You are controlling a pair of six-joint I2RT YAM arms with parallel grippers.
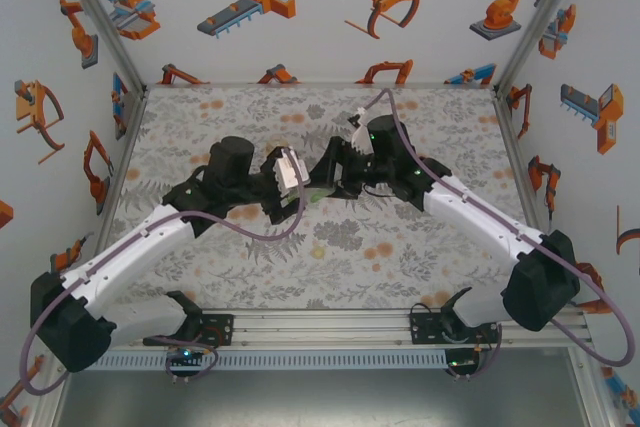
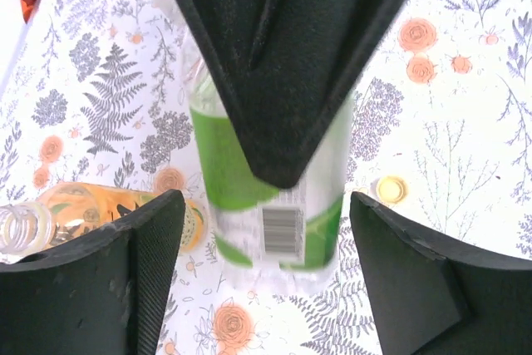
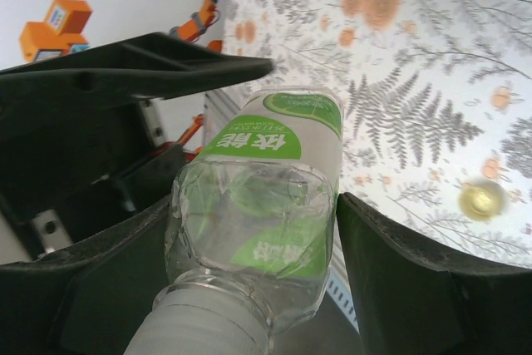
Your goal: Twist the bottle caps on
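Observation:
A slim clear bottle [image 3: 266,197] with a green label sits between the fingers of my right gripper [image 3: 253,205], which is shut on its body. A whitish cap [image 3: 204,330] is on its neck, nearest the right wrist camera. In the left wrist view the same bottle [image 2: 274,205] is partly hidden by a black finger of the right gripper. My left gripper [image 2: 266,205] is open, its fingers [image 2: 133,272] standing apart from the bottle on both sides. From above, both grippers [image 1: 292,175] [image 1: 338,175] meet at mid-table. A pale yellow cap [image 2: 391,189] [image 3: 482,199] [image 1: 318,250] lies loose on the cloth.
A bottle with amber liquid [image 2: 83,209] lies on its side to the left of the left gripper, its neck open. The flowered tablecloth [image 1: 200,117] is walled in on three sides, and an aluminium rail [image 1: 320,325] runs along the near edge.

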